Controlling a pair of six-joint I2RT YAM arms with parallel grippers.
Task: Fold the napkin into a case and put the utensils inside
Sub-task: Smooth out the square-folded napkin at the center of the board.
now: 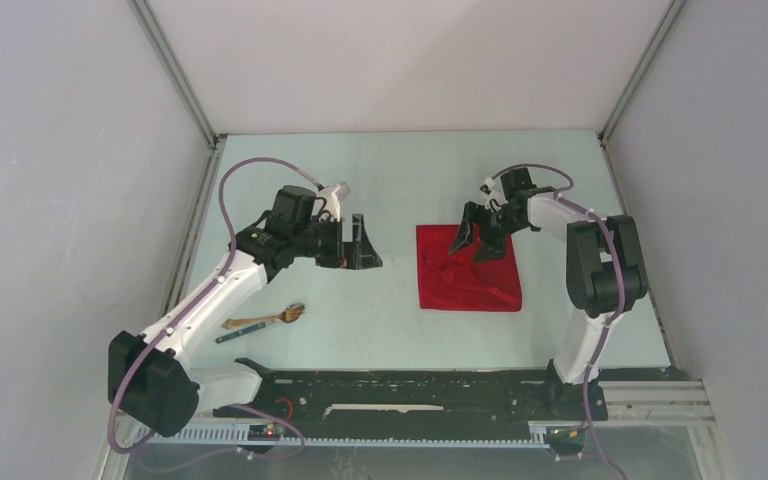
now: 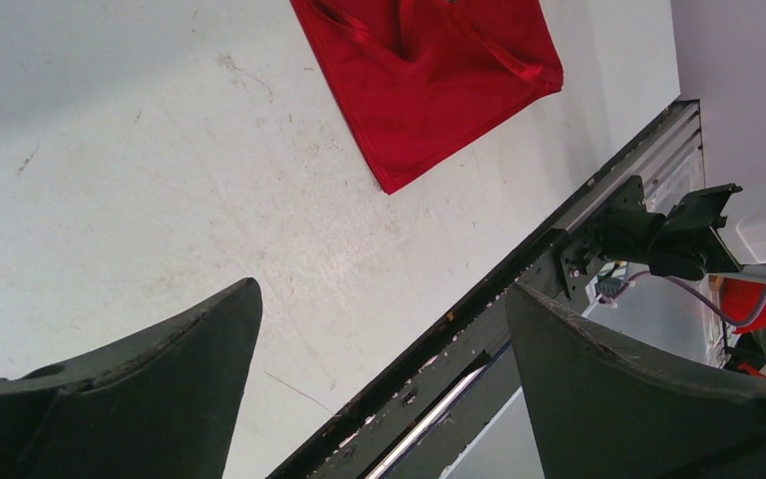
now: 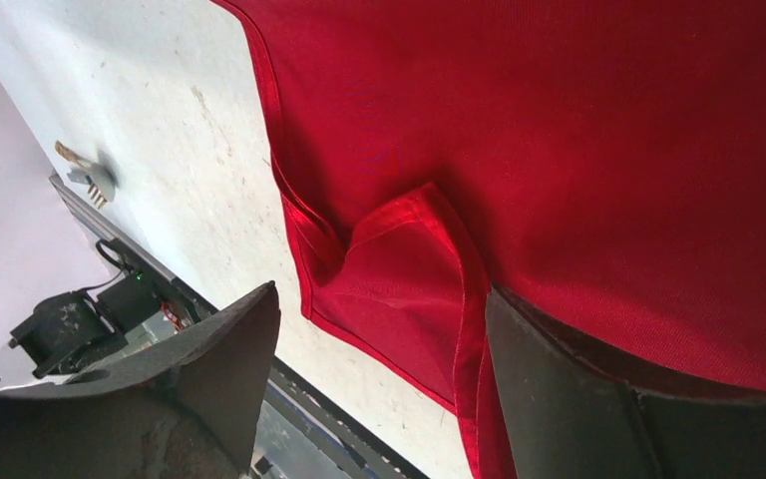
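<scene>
Top external view: right gripper, jaws spread, hangs over the far edge of the rumpled red napkin; left gripper, gaping and empty, hovers well left, nearer the utensils.

The left arm and the right arm are built alike: smooth white links joined by bulky matte black joint housings. A thin mauve cable runs along the left arm from base to wrist, and a second mauve cable follows the right arm. The left gripper and the right gripper are black, each with two broad wedge-shaped fingers that taper to blunt tips.
</scene>
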